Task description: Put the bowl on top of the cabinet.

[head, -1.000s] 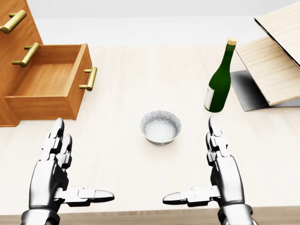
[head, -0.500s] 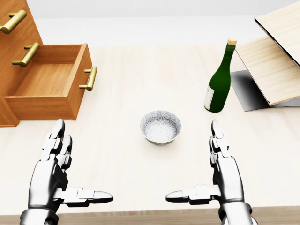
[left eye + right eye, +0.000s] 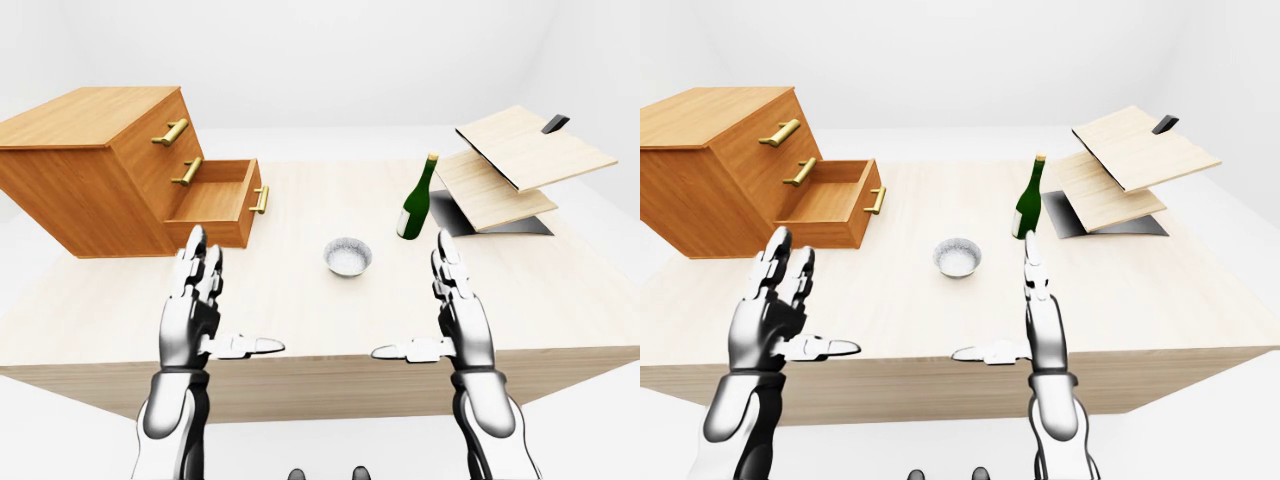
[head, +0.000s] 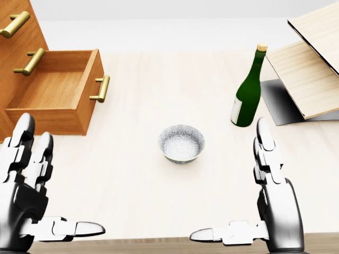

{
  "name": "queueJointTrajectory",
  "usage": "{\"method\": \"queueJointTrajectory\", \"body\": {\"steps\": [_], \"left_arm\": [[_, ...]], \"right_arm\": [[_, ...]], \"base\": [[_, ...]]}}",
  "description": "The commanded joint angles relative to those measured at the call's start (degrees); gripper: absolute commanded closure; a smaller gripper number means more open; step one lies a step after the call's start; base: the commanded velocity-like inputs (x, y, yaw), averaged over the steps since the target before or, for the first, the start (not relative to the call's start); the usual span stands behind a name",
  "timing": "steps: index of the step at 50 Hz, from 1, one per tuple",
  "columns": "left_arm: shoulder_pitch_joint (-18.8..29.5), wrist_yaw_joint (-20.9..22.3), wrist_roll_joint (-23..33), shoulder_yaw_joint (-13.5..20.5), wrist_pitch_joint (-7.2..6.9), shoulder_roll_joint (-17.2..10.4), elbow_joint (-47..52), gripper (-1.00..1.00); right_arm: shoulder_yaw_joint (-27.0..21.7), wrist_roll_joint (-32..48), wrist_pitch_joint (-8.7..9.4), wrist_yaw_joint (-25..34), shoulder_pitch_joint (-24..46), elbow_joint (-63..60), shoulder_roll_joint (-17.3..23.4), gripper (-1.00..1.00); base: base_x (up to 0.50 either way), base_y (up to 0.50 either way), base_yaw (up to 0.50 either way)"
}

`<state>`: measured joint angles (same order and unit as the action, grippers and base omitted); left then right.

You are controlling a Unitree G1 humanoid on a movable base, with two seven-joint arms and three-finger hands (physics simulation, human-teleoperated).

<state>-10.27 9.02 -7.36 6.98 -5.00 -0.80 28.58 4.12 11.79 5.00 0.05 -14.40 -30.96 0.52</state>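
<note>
A small silver bowl point(image 4: 181, 143) stands upright on the pale wooden table point(image 4: 175, 79), in the middle of the head view. The wooden cabinet point(image 3: 95, 165) sits at the left with its bottom drawer point(image 4: 55, 98) pulled out and its flat top bare. My left hand point(image 4: 39, 190) is at the lower left, open, fingers straight and thumb out. My right hand point(image 4: 249, 196) is at the lower right, open the same way. Both hands hover short of the bowl, one on each side, and touch nothing.
A green bottle point(image 4: 248, 90) with a cork stands upright to the right of the bowl, just beyond my right fingertips point(image 4: 263, 127). Tilted wooden boards point(image 3: 520, 160) on a grey stand fill the right. Brass handles point(image 3: 170, 132) stick out of the cabinet's drawers.
Both hands have risen toward the camera and spread apart: the left went left, the right went right. The bowl, bottle and cabinet have stayed put.
</note>
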Motion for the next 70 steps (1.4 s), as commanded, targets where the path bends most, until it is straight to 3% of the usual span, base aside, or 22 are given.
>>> {"method": "queueJointTrajectory", "body": {"steps": [1, 11, 16, 26, 55, 70], "left_arm": [[-0.14, 0.70, -2.71, 2.37, 0.00, 0.41, 4.18, -1.00], [-0.56, 1.53, -3.08, 2.75, 0.00, 1.07, 1.30, -1.00], [-0.02, 0.75, -4.90, 3.84, 0.00, 0.66, 5.43, -1.00], [-0.27, 1.21, -4.00, 3.13, 0.00, 0.88, 2.16, -1.00], [-0.54, 1.10, -4.19, 3.50, 0.00, 0.77, 6.08, -1.00], [-1.49, 1.60, -3.87, 3.20, 0.00, 1.14, 7.04, -1.00]], "right_arm": [[-0.97, 0.15, 0.00, 1.32, -2.84, -5.57, 0.47, -1.00], [-1.21, 2.15, 0.00, 2.04, -4.27, -7.95, 0.32, -1.00], [-2.02, 1.86, 0.00, 2.39, -4.71, -9.68, -0.04, -1.00], [-1.17, 3.26, 0.00, 2.36, -5.01, -9.20, -0.03, -1.00], [1.17, 3.86, 0.00, 2.55, -5.12, -9.06, 0.77, -1.00], [-0.84, 1.51, 0.00, 1.48, -4.00, -8.24, -0.15, -1.00]], "base": [[0.00, 0.00, 0.00], [0.00, 0.00, 0.00], [0.00, 0.06, 0.00], [0.00, 0.49, 0.00], [0.00, 0.50, 0.00], [0.00, 0.39, 0.00]]}}
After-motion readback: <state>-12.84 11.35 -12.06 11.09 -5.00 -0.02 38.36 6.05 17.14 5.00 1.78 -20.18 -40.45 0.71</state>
